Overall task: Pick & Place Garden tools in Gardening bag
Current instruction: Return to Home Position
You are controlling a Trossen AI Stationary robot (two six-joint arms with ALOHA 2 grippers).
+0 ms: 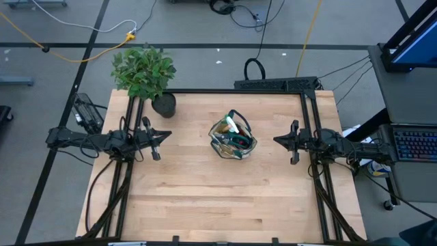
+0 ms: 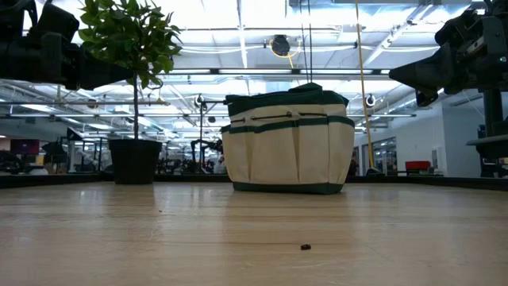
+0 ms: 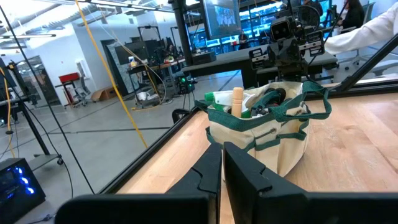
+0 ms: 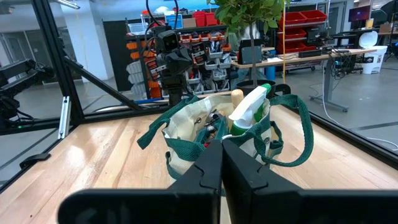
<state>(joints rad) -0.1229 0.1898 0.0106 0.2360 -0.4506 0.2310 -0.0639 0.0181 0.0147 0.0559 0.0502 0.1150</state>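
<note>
Pale wooden table (image 1: 205, 212) boards fill the lower half of the high view, and at their centre the gardening bag (image 1: 233, 137) is stood upright, so that the garden tools (image 1: 235, 132) are kept propped inside; a wooden handle (image 4: 237, 96) and the green-white item (image 4: 249, 111) are seen above its rim. No tool is seen loose, so packing is judged finished. The left gripper (image 1: 164, 135) at centre left and the right gripper (image 1: 280, 141) at centre right are held well apart from the bag, fingers pressed together and empty, presumably for parking. The potted plant (image 1: 145, 72) is left at upper left.
</note>
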